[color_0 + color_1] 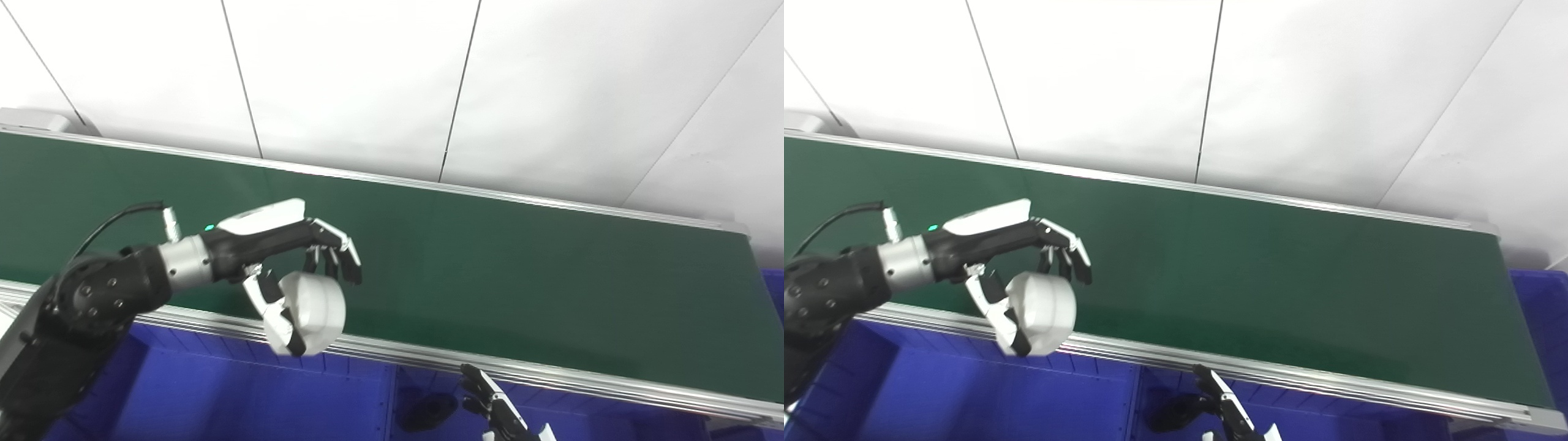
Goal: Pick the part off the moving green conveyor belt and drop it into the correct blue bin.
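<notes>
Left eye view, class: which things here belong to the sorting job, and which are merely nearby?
Belong to the job:
left hand
white part, held in it
green conveyor belt
blue bins

Merely nearby:
right hand, waiting low
dark object in a bin
white wall panels

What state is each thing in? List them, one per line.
Left hand: shut on the white part, above the belt's near rail.
Part: off the belt, held between fingers and thumb.
Belt: nothing lying on it.
Left bin: no part visible inside.
Right hand: low over another bin, mostly out of frame.
</notes>
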